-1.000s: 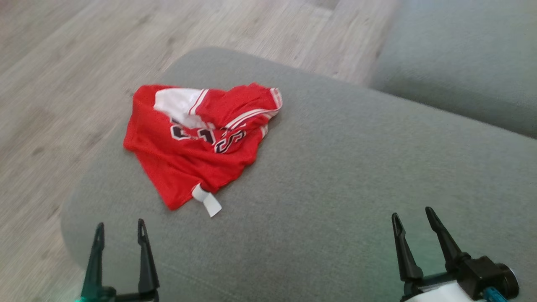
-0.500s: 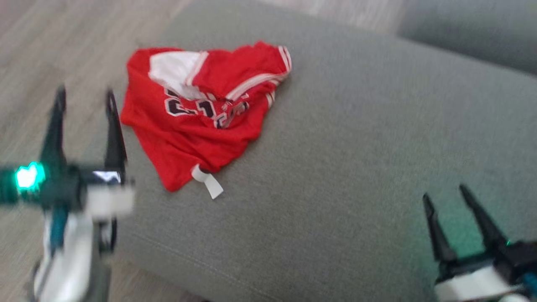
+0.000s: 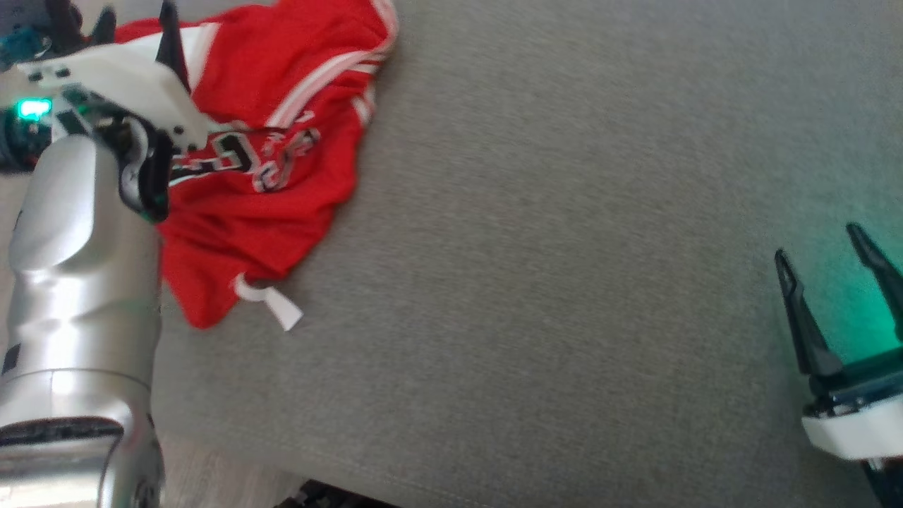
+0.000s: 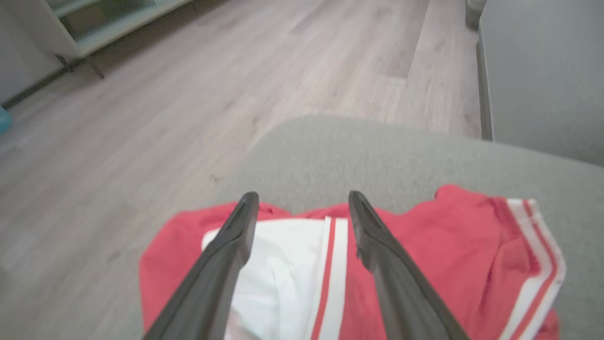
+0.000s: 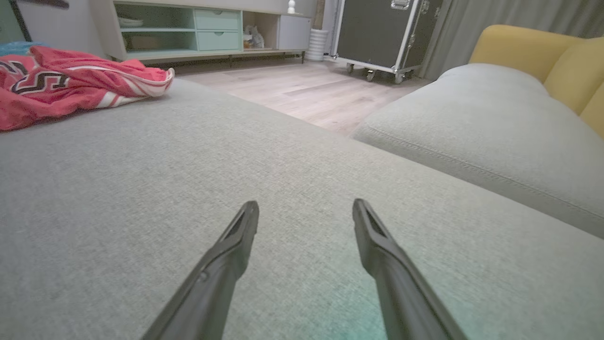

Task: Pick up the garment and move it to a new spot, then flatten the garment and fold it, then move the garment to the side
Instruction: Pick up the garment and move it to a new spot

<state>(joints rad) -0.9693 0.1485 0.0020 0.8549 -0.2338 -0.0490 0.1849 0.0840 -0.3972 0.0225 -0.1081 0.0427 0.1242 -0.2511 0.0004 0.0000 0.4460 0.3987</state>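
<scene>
Red and crumpled, the basketball jersey (image 3: 282, 176) lies directly under and just ahead of the left gripper (image 4: 302, 200). That gripper's fingers stand wide apart with nothing between them, the tips over the jersey's white panel (image 4: 283, 274). The heap sits close to the rounded far edge of the grey sofa cushion (image 3: 564, 282), and beyond the fingertips the wood floor (image 4: 141, 118) begins. That edge is the main risk, I judge: a shallow pinch may catch a single layer, so the loose folds unfurl and slide off to the floor, and a forward push while closing would do the same. The long fingers could also dig into the soft cushion and grab its cover along with the cloth. A white label (image 3: 275, 307) trails from the hem on the wrist side. The right gripper (image 3: 817, 243), equally wide and empty, hovers over bare cushion, well apart from the jersey. Between the two grippers lies a broad open stretch of grey fabric, ample room for a new spot. Past the right gripper, a second cushion (image 5: 472, 108) butts directly against this one.
</scene>
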